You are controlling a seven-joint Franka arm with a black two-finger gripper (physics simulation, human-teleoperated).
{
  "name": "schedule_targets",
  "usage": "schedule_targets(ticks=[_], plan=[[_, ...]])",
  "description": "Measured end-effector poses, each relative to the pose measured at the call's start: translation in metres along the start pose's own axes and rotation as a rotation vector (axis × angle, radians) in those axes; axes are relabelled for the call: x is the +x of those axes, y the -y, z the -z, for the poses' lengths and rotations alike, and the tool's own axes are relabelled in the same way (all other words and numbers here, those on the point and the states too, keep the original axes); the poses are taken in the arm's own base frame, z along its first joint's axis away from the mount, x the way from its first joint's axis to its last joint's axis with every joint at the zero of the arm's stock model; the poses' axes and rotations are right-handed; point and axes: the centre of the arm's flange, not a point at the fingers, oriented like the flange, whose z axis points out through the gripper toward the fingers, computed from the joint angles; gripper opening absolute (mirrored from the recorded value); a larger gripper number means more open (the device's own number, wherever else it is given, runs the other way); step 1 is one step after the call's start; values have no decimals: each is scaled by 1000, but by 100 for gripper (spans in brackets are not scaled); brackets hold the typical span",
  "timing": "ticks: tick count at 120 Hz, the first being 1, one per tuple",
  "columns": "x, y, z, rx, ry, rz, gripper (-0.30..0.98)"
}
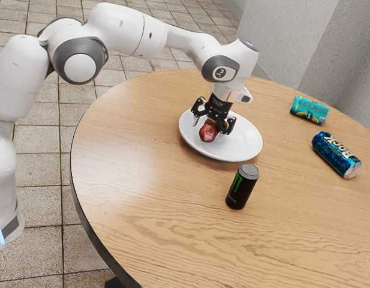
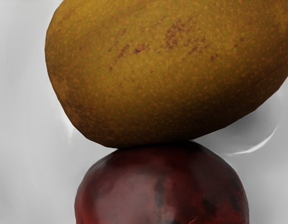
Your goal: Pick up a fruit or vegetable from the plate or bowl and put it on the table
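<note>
We had our slender black fingers [image 1: 231, 125] spread open, low over the round white plate [image 1: 249, 143]. On it lay both the glossy, round red fruit [image 1: 207, 133] and the oval, speckled yellow-brown fruit [image 2: 158, 70], touching each other. Near the plate, a black cylindrical can [image 1: 241, 187] stood upright on the round, light wooden tabletop [image 1: 143, 210]; a teal cylindrical can [image 1: 309, 111] and a blue cylindrical can [image 1: 336, 154] lay sideways.
</note>
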Motion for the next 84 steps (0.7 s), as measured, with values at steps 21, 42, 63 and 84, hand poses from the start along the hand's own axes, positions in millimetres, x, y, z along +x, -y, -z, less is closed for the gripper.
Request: schedule_targets(ticks=[21, 42, 63, 84], plan=[[1, -1, -6, -1, 3, -1, 69], [0, -2, -10, -11, 8, -1, 69], [-1, -5, -11, -16, 6, -3, 48], [-1, -5, -9, -15, -2, 1, 31]])
